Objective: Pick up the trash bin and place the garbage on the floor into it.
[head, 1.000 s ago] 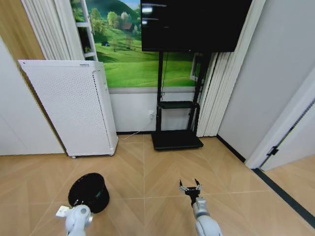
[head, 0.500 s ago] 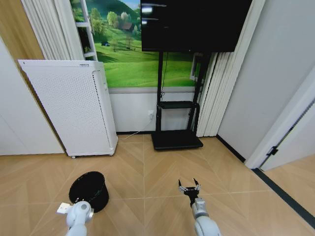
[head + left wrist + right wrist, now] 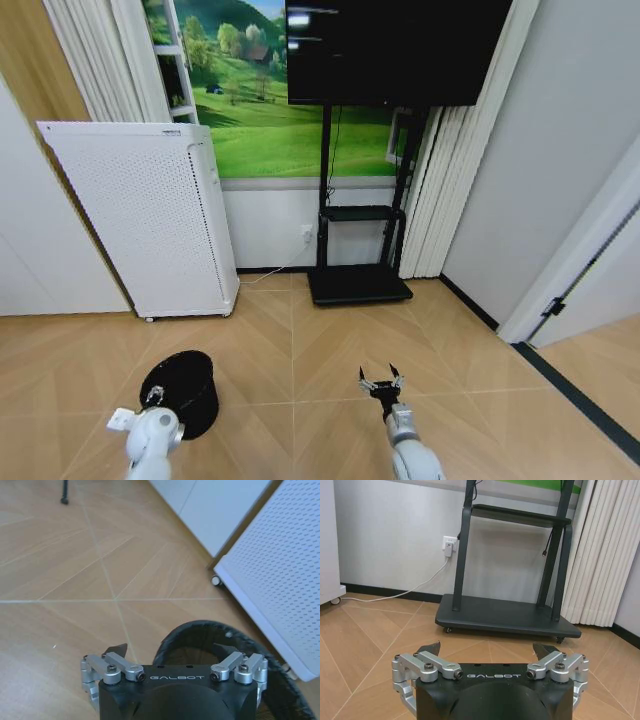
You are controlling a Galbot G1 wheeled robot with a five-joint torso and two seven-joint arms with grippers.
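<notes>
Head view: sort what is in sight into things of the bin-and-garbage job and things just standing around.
Job:
trash bin, by the left gripper
floor, no garbage in sight on it
right gripper, open over bare floor

Standing around:
white perforated appliance
TV stand
dark screen
curtains

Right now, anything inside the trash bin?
The trash bin looks dark inside, nothing visible. The left gripper, jaws open, covers its near rim, so part of the inside is hidden.
</notes>
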